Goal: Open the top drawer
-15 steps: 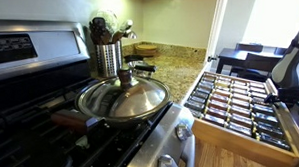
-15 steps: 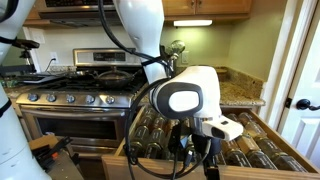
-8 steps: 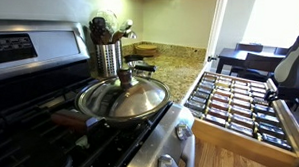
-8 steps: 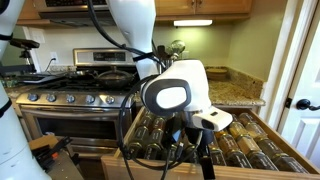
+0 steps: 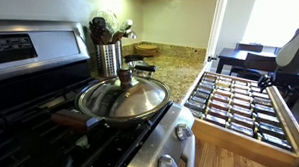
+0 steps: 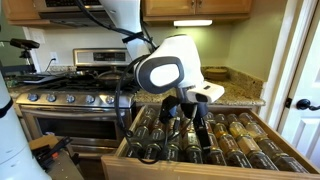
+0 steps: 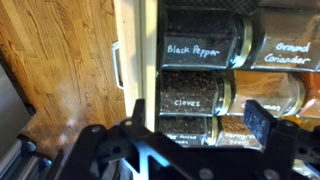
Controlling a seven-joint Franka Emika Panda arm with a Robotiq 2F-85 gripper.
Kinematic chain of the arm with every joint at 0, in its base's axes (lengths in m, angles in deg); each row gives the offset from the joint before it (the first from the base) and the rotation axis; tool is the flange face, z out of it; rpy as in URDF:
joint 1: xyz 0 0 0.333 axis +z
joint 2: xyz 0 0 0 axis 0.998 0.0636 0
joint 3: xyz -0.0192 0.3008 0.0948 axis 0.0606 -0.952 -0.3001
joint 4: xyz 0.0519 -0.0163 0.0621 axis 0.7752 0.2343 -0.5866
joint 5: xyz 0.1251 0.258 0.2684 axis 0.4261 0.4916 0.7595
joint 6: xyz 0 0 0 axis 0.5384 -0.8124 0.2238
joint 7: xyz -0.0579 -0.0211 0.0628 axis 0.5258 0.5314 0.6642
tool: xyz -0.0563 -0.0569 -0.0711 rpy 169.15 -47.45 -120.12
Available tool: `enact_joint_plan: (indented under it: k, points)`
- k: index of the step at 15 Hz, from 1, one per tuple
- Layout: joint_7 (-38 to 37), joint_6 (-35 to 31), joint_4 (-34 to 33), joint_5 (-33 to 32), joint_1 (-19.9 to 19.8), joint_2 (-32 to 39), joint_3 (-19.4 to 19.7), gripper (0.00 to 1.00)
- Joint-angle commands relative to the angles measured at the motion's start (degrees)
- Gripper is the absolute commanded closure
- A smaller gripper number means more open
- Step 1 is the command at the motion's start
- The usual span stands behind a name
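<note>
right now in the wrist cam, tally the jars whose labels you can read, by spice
black pepper jar: 1
cloves jar: 1
ground coriander jar: 1
total: 3, all in the open top drawer

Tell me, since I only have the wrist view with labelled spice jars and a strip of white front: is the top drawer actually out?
Observer: Yes. In both exterior views the top drawer stands pulled well out from the cabinet, with its rows of jars exposed.
Operator: Is the gripper on the handle?
Observer: No. In an exterior view the gripper hangs over the jars inside the drawer, open and holding nothing.
Operator: What is beside the drawer?
Observer: A stove with knobs on its steel front, and a lidded pan on top of it.
</note>
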Motion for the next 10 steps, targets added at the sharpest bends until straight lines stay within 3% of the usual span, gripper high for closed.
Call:
enact_joint_plan:
  k: [1, 5, 6, 9, 10]
  points:
    - [0.54, 7.11, 1.63, -3.02, 2.84, -9.56, 3.51, 0.0]
    - [-1.03, 15.77, -0.38, -5.19, 3.04, -15.12, 3.35, 0.0]
    - [-0.03, 11.37, -0.78, -3.47, 1.96, -10.71, 2.36, 0.0]
    - [-0.03, 14.08, -1.01, -3.73, 1.99, -13.42, 2.36, 0.0]
    - [-0.41, 14.09, -1.1, -4.41, -3.94, -13.57, -3.43, 0.0]
